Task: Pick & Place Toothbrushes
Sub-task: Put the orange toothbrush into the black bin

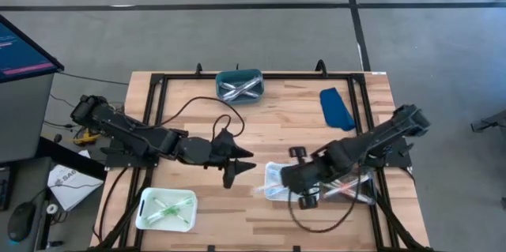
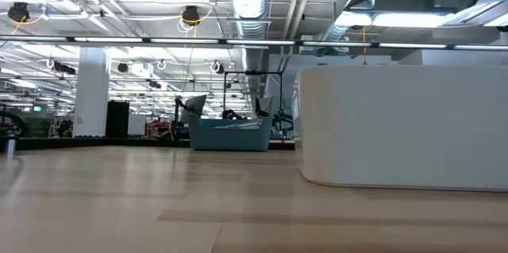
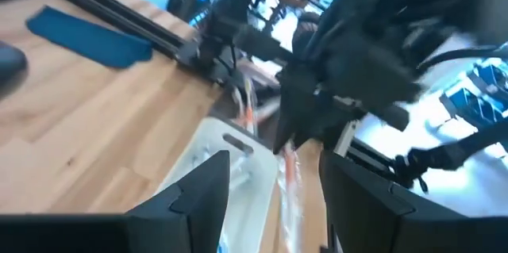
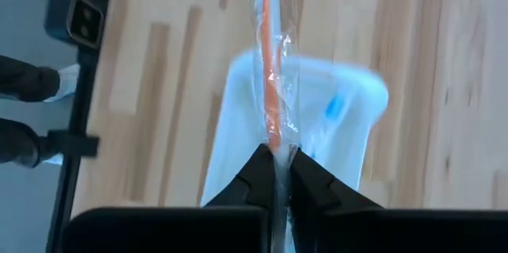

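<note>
My right gripper [image 4: 275,158] [image 1: 274,179] is shut on a clear-wrapped toothbrush with an orange-pink handle [image 4: 270,86], over the white tray [image 4: 349,126] [image 1: 273,192] at the table's near right. That tray holds more wrapped toothbrushes [image 3: 246,110]. My left gripper [image 3: 274,162] [image 1: 241,165] is open mid-table, just left of the tray, pointing at the right gripper and touching nothing. A teal bin [image 1: 239,84] at the far edge holds pale toothbrushes. A second white tray [image 1: 166,208] near left holds green ones. My right gripper pinches the wrapped toothbrush [image 4: 272,138] between its two fingers, which lie along its length. The rest of the toothbrush [image 3: 290,178] reaches out past the fingertips over the tray. Which end of it the fingers have is hidden by the fingers themselves.
A blue cloth [image 1: 336,108] lies far right on the wooden table [image 1: 285,126]. A black frame [image 1: 158,94] runs around the tabletop. A cable [image 1: 198,110] loops behind the left arm. The low view shows the white tray's wall [image 2: 397,126] close up and the teal bin [image 2: 230,134] far off.
</note>
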